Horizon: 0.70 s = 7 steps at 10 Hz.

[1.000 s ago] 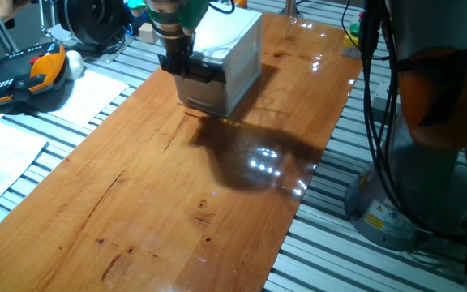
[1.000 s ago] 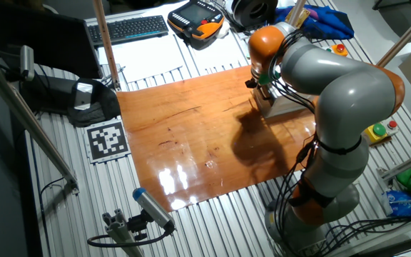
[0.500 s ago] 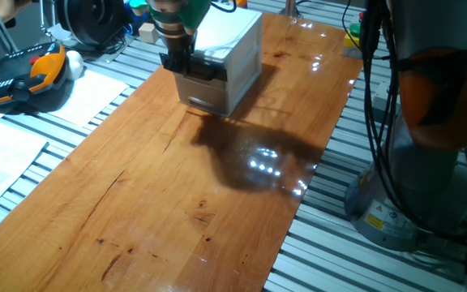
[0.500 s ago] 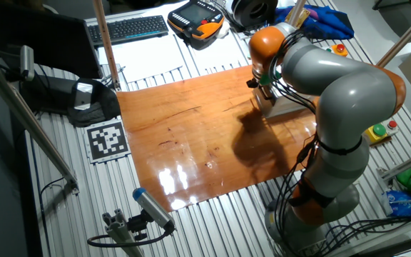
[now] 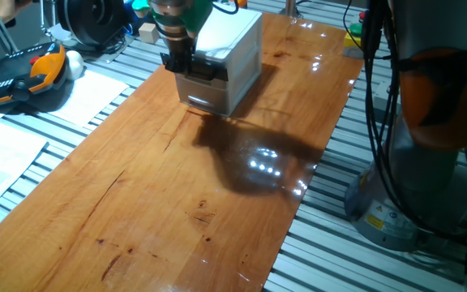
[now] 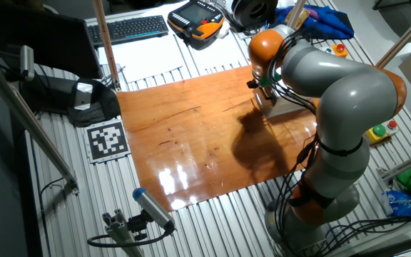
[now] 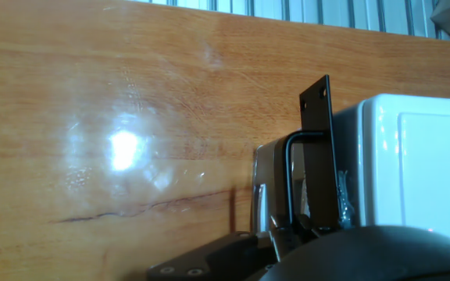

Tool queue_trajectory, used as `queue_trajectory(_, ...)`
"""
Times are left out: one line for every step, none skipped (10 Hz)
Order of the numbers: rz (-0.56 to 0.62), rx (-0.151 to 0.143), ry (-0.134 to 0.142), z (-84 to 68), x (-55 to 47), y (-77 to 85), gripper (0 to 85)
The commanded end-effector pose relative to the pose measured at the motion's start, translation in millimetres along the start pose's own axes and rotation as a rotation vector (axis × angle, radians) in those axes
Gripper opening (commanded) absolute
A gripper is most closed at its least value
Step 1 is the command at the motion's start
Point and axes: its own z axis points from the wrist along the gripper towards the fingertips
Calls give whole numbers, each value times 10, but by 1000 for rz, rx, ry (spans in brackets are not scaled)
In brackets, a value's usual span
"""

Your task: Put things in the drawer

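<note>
The white cabinet (image 5: 232, 45) stands at the far end of the wooden table (image 5: 177, 186). My gripper (image 5: 177, 62) is at the left end of the dark handle bar (image 5: 207, 73) of the drawer (image 5: 203, 81), and looks shut on it. The hand view shows the black handle (image 7: 317, 148) running straight down between my fingers (image 7: 281, 231), next to the cabinet's white top (image 7: 412, 156). The drawer stands out only a little and its inside is hidden. One small beige cube (image 5: 146, 32) lies off the table on the slatted bench behind my arm. My arm covers most of the cabinet (image 6: 285, 107) in the other fixed view.
A teach pendant (image 5: 23, 77) and papers (image 5: 87, 93) lie on the slatted bench left of the table. The robot's base (image 5: 428, 162) and its cables stand to the right. In the other fixed view, a keyboard (image 6: 130, 28) sits beyond the table and a marker tag (image 6: 108, 140) left of the table.
My gripper has hardly moved, still with the handle in it. Nothing else has moved.
</note>
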Motion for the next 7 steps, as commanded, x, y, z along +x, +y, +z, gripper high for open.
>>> queue_trajectory(6, 4, -8, -1, 2, 7, 510)
queue_trajectory(6, 13, -13, -2, 1, 10, 510)
queue_trajectory(9, 15, -14, -7, 2, 12, 510)
queue_trajectory(8, 16, -14, -20, 1, 17, 510)
queue_trajectory(13, 16, -14, -54, -10, 29, 510)
queue_trajectory(17, 19, -13, -102, -27, 51, 510)
queue_trajectory(20, 18, -5, -170, -53, 85, 510)
